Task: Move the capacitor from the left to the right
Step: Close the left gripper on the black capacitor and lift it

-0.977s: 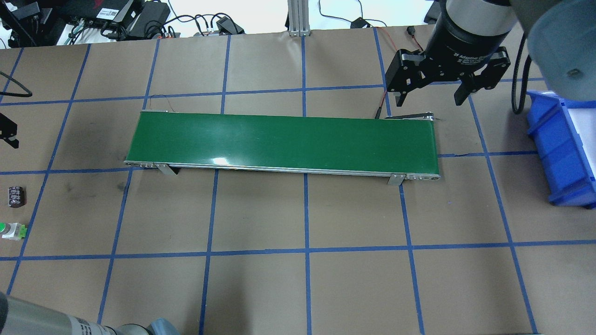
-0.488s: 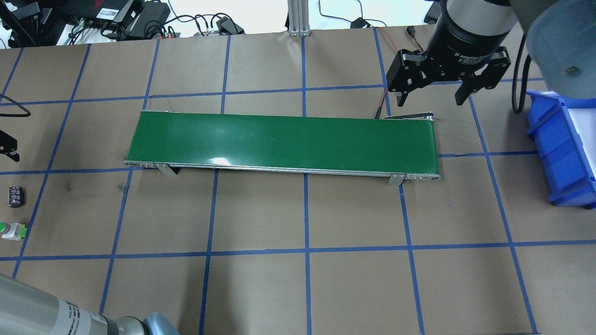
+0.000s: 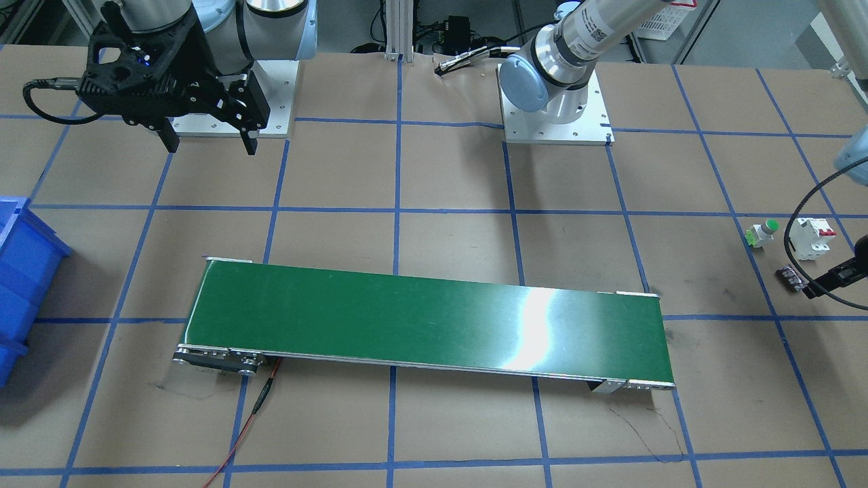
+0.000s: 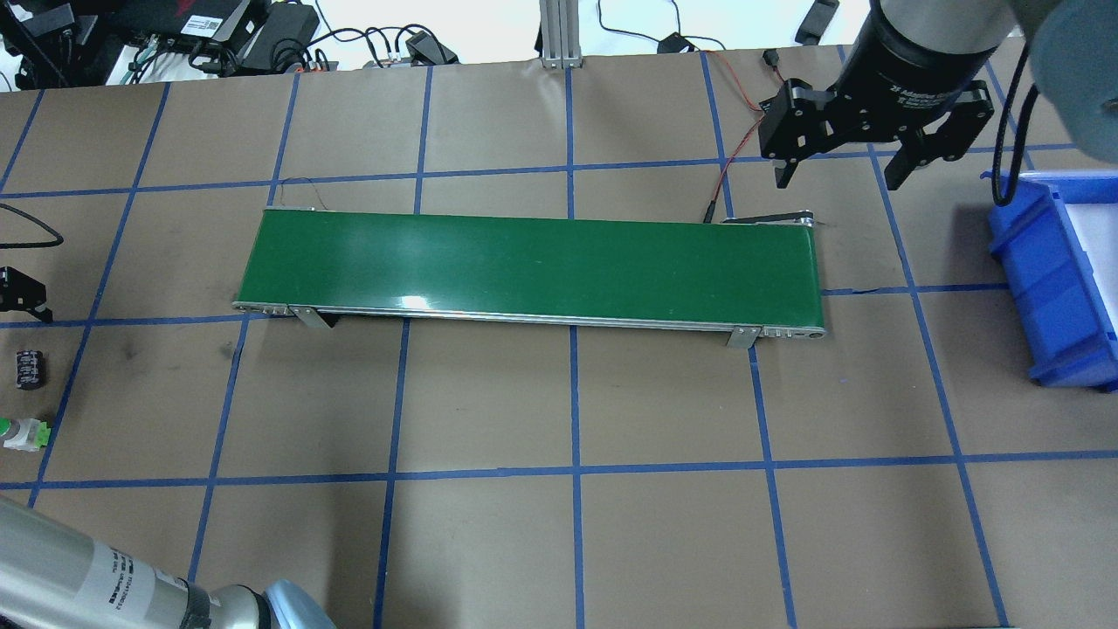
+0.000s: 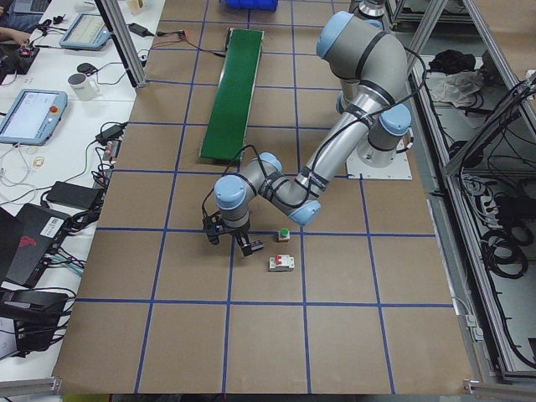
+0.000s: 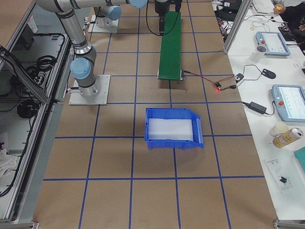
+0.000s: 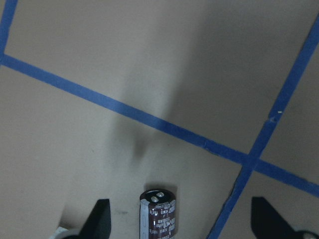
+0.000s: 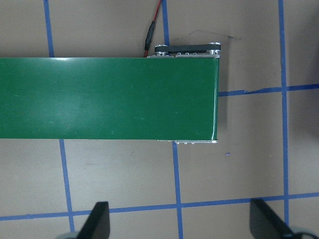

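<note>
The capacitor [image 4: 29,369] is a small dark cylinder with pale marks, lying on the table at the far left. It also shows in the front-facing view [image 3: 790,278]. In the left wrist view the capacitor [image 7: 158,215] lies between my left gripper's [image 7: 182,224] open fingers, near the left one, at the bottom edge. Only a part of the left gripper [image 4: 22,295] shows in the overhead view, just behind the capacitor. My right gripper [image 4: 838,175] is open and empty, hovering behind the right end of the green conveyor belt [image 4: 533,262].
A green-topped push button [image 3: 763,232] and a white circuit breaker with red levers [image 3: 810,237] stand close to the capacitor. A blue bin [image 4: 1048,288] sits at the table's right end. A red wire [image 4: 729,166] runs to the conveyor's far right corner.
My left gripper has moved toward the capacitor along the table's left edge. My right gripper has shifted to the right and slightly back, still open.
</note>
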